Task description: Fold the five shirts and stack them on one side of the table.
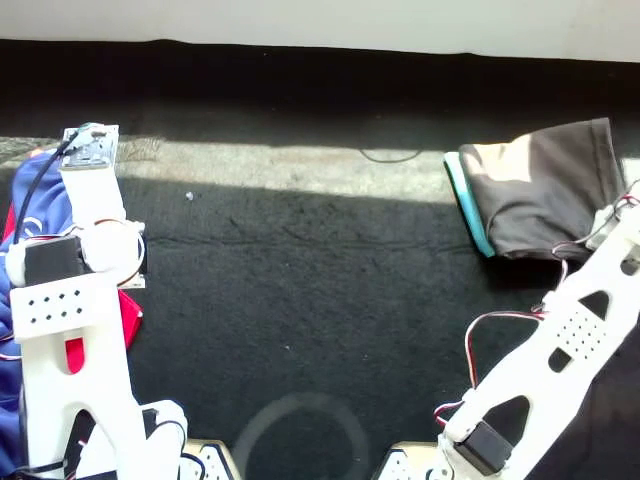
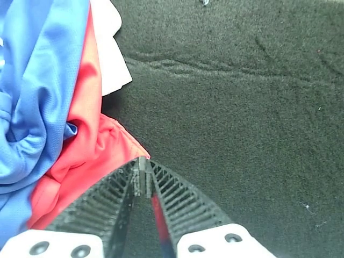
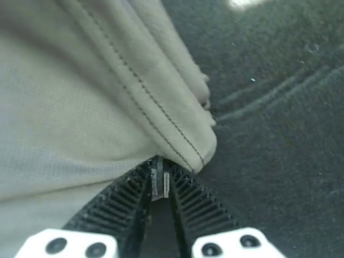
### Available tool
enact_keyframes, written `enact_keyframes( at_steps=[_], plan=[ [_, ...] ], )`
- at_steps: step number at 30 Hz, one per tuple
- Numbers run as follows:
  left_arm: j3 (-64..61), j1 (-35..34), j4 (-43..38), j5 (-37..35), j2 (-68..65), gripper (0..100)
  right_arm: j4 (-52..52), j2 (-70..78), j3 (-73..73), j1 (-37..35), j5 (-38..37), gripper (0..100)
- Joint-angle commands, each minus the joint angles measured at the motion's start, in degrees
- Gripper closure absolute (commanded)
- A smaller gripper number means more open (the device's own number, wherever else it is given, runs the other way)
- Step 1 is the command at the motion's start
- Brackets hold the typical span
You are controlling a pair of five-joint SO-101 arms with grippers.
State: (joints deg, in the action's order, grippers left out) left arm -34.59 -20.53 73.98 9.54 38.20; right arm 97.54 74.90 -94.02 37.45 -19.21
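Left wrist view: left gripper (image 2: 142,180) is shut and empty above red shirt (image 2: 91,161) corner; bunched blue shirt (image 2: 37,80) touching it may be dragged along.

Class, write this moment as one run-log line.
left jaws shut and empty above red shirt edge; right jaws shut at grey shirt hem; grey shirt folded atop teal shirt; blue shirt crumpled

Nothing legible anywhere. A white mark on the blue shirt (image 1: 15,200) is possibly print, but too unclear to read.
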Motion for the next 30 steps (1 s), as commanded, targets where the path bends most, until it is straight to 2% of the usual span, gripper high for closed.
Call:
enact_keyframes(
  at_steps=[1,5,8,14,18,23,26,30],
  plan=[
    [0.3,-0.4,0.0,0.4,1.9,99,-0.7,-1.5,-7.3,1.2,-0.6,99.1],
    [-2.5,-0.3,-0.1,0.5,1.9,99,0.0,-7.8,-7.2,0.4,0.4,99.1],
    [-4.2,-0.3,-0.1,0.5,2.0,99,0.2,-14.2,-7.2,-1.3,4.1,99.1],
    [-5.0,-0.3,0.0,0.5,2.0,99,0.2,-26.4,-7.2,-8.7,11.2,99.1],
    [-5.0,-0.4,0.3,0.5,2.0,99,3.6,-27.5,-6.4,-17.8,8.4,99.1],
    [-4.8,-0.4,0.2,0.4,2.0,99,3.5,-23.1,4.8,-26.1,4.2,99.1],
    [-4.8,-0.9,0.0,0.4,2.0,99,3.5,-20.1,10.3,-28.3,3.7,99.1],
    [-4.8,-7.8,-0.3,0.6,1.7,99,3.6,-20.4,9.9,-28.8,3.8,99.1]
  ],
)
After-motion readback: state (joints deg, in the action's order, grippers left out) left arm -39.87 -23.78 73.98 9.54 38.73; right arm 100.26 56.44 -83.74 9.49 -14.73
